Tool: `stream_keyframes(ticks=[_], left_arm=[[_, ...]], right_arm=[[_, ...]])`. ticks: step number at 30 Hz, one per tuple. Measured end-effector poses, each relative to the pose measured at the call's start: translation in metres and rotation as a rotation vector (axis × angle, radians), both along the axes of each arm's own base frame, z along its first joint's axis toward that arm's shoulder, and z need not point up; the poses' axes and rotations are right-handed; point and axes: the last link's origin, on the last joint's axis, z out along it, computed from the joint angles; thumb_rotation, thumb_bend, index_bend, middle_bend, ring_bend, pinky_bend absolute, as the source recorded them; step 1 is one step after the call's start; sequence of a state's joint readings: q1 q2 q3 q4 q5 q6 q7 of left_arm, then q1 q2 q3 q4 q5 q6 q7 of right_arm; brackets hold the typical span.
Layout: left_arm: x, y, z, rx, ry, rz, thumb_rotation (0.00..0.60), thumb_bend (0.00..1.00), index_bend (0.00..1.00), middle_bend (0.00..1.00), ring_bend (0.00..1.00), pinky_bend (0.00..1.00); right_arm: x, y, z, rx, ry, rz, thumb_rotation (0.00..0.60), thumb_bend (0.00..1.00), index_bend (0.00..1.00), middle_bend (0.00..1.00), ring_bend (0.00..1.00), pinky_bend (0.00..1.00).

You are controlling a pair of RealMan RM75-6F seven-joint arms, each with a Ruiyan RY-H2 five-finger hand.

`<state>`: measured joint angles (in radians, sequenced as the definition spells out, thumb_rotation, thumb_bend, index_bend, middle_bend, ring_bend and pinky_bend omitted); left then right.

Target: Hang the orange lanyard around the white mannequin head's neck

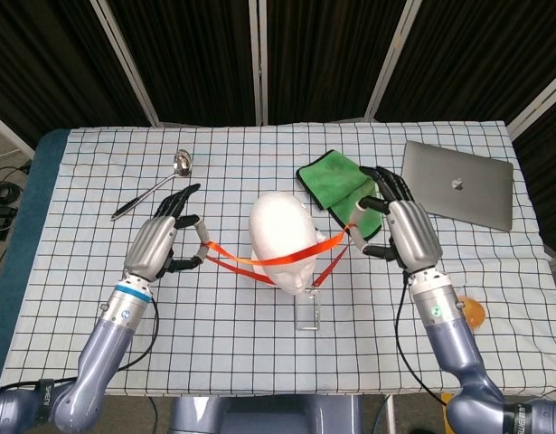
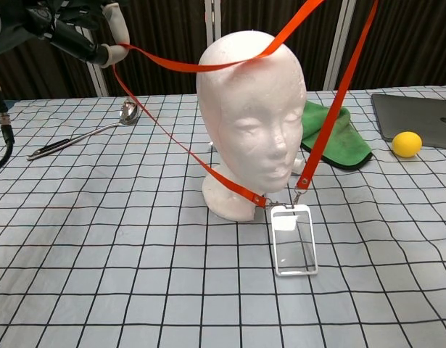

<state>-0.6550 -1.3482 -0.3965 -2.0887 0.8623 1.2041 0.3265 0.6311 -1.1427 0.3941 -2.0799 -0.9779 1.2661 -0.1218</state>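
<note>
The white mannequin head (image 1: pixel 282 237) (image 2: pixel 252 116) stands upright mid-table, facing me. The orange lanyard (image 1: pixel 237 258) (image 2: pixel 179 65) is stretched into a wide loop between my two hands. Its upper strap crosses the forehead near the crown. Its lower straps run down to a clear badge holder (image 1: pixel 309 312) (image 2: pixel 294 239) hanging in front of the neck base. My left hand (image 1: pixel 164 240) (image 2: pixel 77 25) holds the strap left of the head. My right hand (image 1: pixel 404 231) holds it on the right, out of the chest view's top.
A metal ladle (image 1: pixel 151 185) (image 2: pixel 85 138) lies at the back left. A green cloth (image 1: pixel 341 185) (image 2: pixel 339 138) sits behind the head, a grey laptop (image 1: pixel 457 185) (image 2: pixel 418 112) at the right. A yellow ball (image 2: pixel 406 143) lies near the laptop, an orange object (image 1: pixel 472 312) at the right edge.
</note>
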Motion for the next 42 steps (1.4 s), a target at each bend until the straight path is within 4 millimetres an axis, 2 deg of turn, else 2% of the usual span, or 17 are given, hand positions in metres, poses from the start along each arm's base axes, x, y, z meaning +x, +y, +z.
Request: stream_keyframes(ticks=[9, 16, 28, 31, 32, 34, 35, 36, 37, 39, 42], left_arm=[[0.008, 0.028, 0.007, -0.077, 0.006, 0.117, 0.600, 0.45, 0.76, 0.00, 0.00, 0.00], [0.020, 0.053, 0.011, -0.069, 0.094, 0.147, 0.600, 0.45, 0.75, 0.00, 0.00, 0.00], [0.024, 0.072, 0.008, -0.055, 0.142, 0.196, 0.600, 0.45, 0.67, 0.00, 0.00, 0.00], [0.023, 0.077, 0.007, -0.044, 0.142, 0.211, 0.600, 0.45, 0.54, 0.00, 0.00, 0.00], [0.023, 0.079, 0.006, -0.040, 0.140, 0.217, 0.600, 0.45, 0.46, 0.00, 0.00, 0.00], [0.022, 0.082, 0.004, -0.036, 0.137, 0.229, 0.600, 0.44, 0.25, 0.00, 0.00, 0.00], [0.022, 0.084, 0.004, -0.035, 0.135, 0.232, 0.600, 0.43, 0.12, 0.00, 0.00, 0.00], [0.022, 0.085, 0.003, -0.033, 0.131, 0.235, 0.600, 0.40, 0.05, 0.00, 0.00, 0.00], [0.022, 0.087, 0.002, -0.031, 0.122, 0.238, 0.600, 0.36, 0.01, 0.00, 0.00, 0.00], [0.022, 0.088, 0.000, -0.034, 0.104, 0.240, 0.600, 0.19, 0.00, 0.00, 0.00, 0.00], [0.020, 0.091, -0.003, -0.034, 0.077, 0.247, 0.600, 0.01, 0.00, 0.00, 0.00, 0.00]], right_arm=[[0.003, -0.031, 0.007, -0.012, -0.022, -0.121, 0.600, 0.43, 0.73, 0.12, 0.00, 0.00], [0.010, -0.049, 0.009, -0.007, -0.018, -0.183, 0.600, 0.43, 0.73, 0.12, 0.00, 0.00], [0.016, -0.071, 0.001, -0.022, 0.025, -0.231, 0.600, 0.43, 0.73, 0.13, 0.00, 0.00], [0.017, -0.075, -0.001, -0.030, 0.029, -0.243, 0.600, 0.43, 0.73, 0.13, 0.00, 0.00], [0.017, -0.077, -0.001, -0.032, 0.032, -0.248, 0.600, 0.43, 0.72, 0.13, 0.00, 0.00], [0.017, -0.081, -0.004, -0.034, 0.044, -0.258, 0.600, 0.42, 0.70, 0.13, 0.00, 0.00], [0.018, -0.082, -0.005, -0.036, 0.049, -0.259, 0.600, 0.42, 0.67, 0.12, 0.00, 0.00], [0.018, -0.084, -0.006, -0.040, 0.058, -0.260, 0.600, 0.39, 0.59, 0.12, 0.00, 0.00], [0.019, -0.085, -0.006, -0.044, 0.066, -0.262, 0.600, 0.35, 0.49, 0.11, 0.00, 0.00], [0.019, -0.088, -0.007, -0.054, 0.081, -0.265, 0.600, 0.21, 0.28, 0.07, 0.00, 0.00], [0.020, -0.093, -0.008, -0.073, 0.112, -0.272, 0.600, 0.07, 0.12, 0.03, 0.00, 0.00]])
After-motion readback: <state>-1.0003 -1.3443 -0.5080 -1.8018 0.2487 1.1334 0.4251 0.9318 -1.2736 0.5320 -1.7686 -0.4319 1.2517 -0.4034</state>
